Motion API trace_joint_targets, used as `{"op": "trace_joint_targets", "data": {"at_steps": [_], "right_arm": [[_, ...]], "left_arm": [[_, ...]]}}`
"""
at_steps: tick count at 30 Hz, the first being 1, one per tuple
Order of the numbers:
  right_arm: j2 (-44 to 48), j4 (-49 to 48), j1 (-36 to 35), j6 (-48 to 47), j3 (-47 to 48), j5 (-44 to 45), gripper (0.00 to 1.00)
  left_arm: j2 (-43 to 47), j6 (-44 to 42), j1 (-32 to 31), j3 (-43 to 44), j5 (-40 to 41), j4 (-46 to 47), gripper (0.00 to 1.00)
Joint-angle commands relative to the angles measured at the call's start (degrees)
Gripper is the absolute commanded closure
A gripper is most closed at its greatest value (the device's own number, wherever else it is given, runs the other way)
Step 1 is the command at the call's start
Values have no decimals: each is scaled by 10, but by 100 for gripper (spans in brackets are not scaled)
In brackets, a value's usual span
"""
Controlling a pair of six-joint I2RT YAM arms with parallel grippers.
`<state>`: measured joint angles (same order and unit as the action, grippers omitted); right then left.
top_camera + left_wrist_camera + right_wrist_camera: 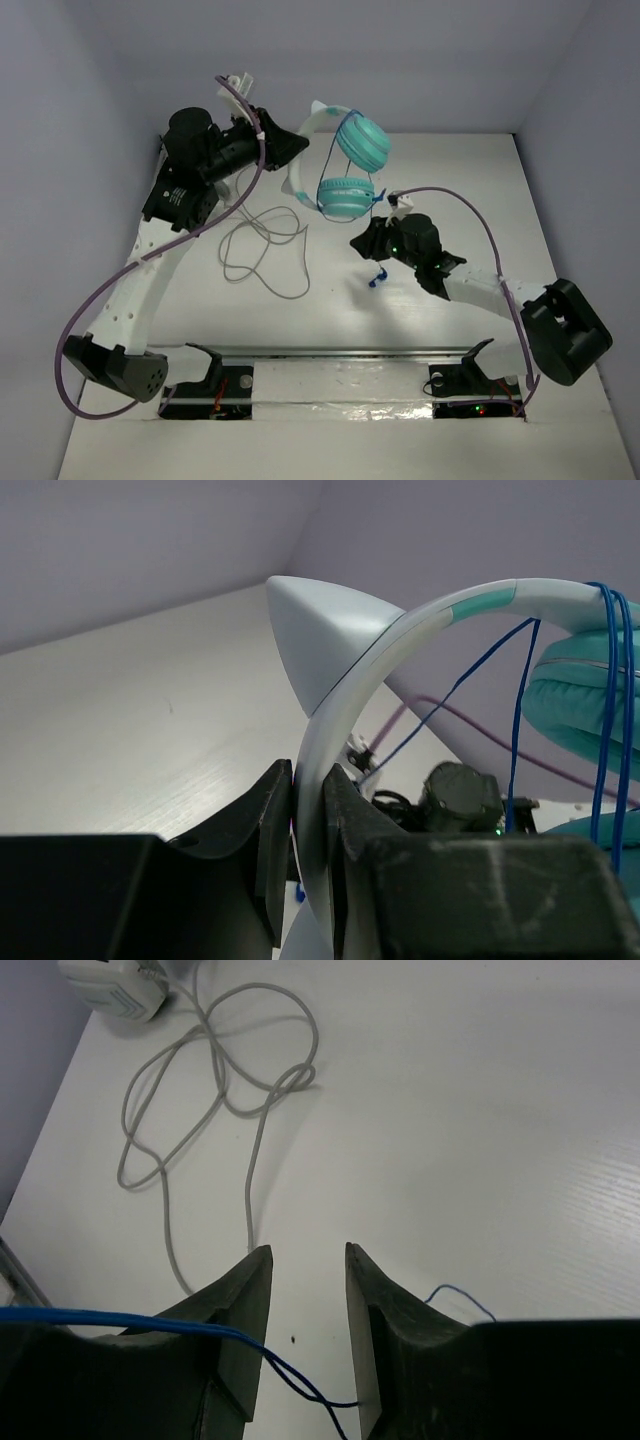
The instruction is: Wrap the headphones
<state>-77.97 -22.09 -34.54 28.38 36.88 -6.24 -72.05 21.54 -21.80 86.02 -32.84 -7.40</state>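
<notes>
left gripper (308, 865): jaws clamped on headphones (347, 193) headband | right gripper (308, 1340): jaws apart, blue cable (130, 1317) crossing gap | grey cable (257, 1165) loose on tabletop (480, 1110)

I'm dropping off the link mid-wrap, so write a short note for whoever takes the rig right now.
Left gripper: shut on the headphones' white headband, holding them up.
Right gripper: jaws apart, blue cable draped across one finger, not pinched.
Done: several cable turns wound across the teal ear cups.
Left: wind in the loose tail ending in the blue plug by the table; avoid the grey cable lying there.
</notes>
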Motion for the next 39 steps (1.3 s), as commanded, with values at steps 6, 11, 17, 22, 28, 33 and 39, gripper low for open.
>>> {"op": "trace_joint_targets", "data": {"at_steps": [6, 11, 17, 22, 28, 33, 39], "right_arm": [[12, -72, 3, 25, -51, -34, 57], [-19, -112, 3, 26, -51, -53, 61], [-30, -132, 3, 34, -60, -63, 64], [-69, -136, 3, 35, -50, -64, 65], [-111, -136, 3, 34, -26, -63, 60], [-118, -138, 3, 41, -31, -76, 67], [-99, -125, -18, 49, -41, -63, 98]], "left_arm": [[-24, 69, 17, 67, 25, 70, 100], [-34, 88, 17, 71, 30, 90, 100], [-34, 123, 17, 64, 49, 123, 100], [-38, 154, 17, 64, 52, 144, 100], [-37, 167, 17, 62, 47, 159, 100], [-39, 157, 17, 71, 70, 146, 100], [-44, 163, 17, 50, 128, 157, 100]]}}
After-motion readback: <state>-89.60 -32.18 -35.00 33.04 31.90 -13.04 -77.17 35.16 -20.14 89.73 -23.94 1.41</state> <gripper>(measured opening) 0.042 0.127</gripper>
